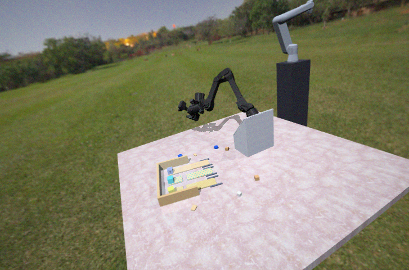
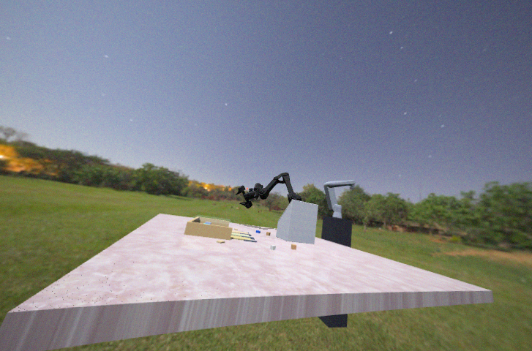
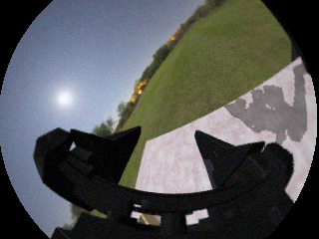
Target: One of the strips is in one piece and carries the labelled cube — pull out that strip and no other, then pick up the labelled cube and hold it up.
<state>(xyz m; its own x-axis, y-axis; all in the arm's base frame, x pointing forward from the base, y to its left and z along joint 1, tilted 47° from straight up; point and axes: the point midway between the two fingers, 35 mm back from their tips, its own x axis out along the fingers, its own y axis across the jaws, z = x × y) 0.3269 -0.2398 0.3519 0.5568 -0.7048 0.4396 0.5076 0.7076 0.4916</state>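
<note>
A wooden tray, open toward the right, holds three strips side by side. The far tan strip looks unbroken and carries a pale blue cube. The middle green chequered strip shows a gap before the cyan cube. The near tan strip also shows a gap before the yellow-green cube. Dark handle bars stick out at the strips' right ends. Any label on the cubes is too small to read. My gripper hangs high above the table's far edge, away from the tray, open and empty. It also shows in the exterior view.
A grey wedge block stands at the arm's base. Two blue discs, small tan cubes and a white cube lie loose around the tray. A black pedestal stands behind the table.
</note>
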